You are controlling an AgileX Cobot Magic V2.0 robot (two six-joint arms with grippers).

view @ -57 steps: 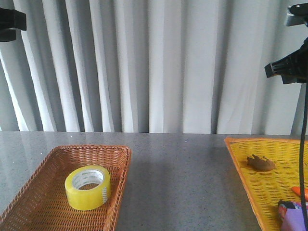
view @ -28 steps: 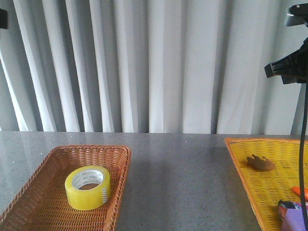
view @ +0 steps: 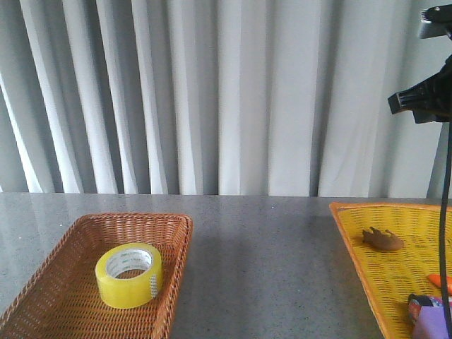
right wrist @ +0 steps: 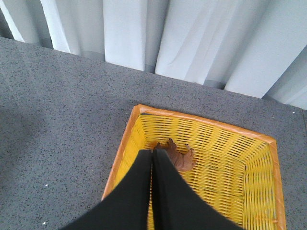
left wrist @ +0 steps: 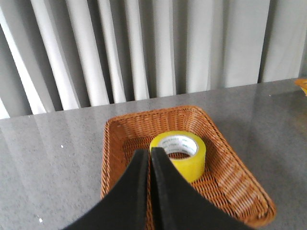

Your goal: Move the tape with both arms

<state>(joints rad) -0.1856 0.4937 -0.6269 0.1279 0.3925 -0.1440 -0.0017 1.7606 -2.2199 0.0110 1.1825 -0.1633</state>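
Inside the brown wicker basket [view: 49, 296] the tape [view: 129, 275] lies flat and untouched, so the pickup has not begun: the left gripper [left wrist: 149, 158], fingers together above it, must open and descend, while the right gripper [right wrist: 152, 158], also closed, hangs over the yellow basket [right wrist: 259, 191], the left fingertips unseen in the front view.

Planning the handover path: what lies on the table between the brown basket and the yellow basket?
Nothing: in the front view, only bare grey table separates the brown basket, holding the tape, from the yellow basket.
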